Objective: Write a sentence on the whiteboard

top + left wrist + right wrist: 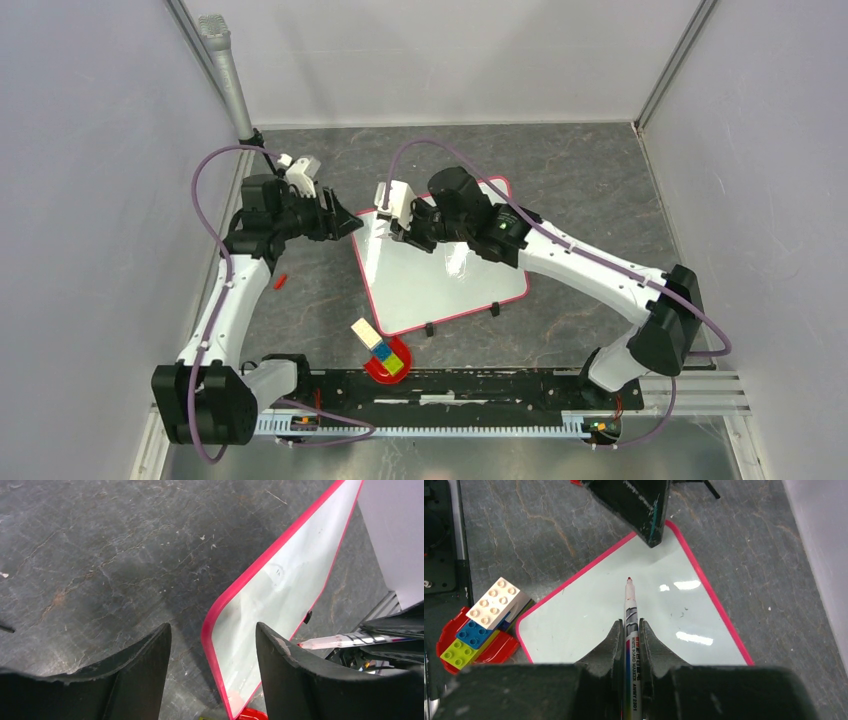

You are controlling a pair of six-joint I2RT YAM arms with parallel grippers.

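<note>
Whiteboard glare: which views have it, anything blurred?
Right wrist: two hard light reflections on the whiteboard; the marker label reads sharp. Top external: two bright glare patches, one near the board's left edge and one mid-board. Left wrist: diffuse sheen only, no hot spots, and a soft shadow on the table beside the board edge.

Left: reaching up and inward with the white-and-black jointed left arm [225, 300], elbow bent, black two-finger left gripper [213, 630] aimed rightward with fingers spread, empty. Right: stretching leftward with the matching right arm [590, 264], wrist angled down, black right gripper [629, 625] pinched tight on a white red-tipped marker pen [629, 600], tip forward.
</note>
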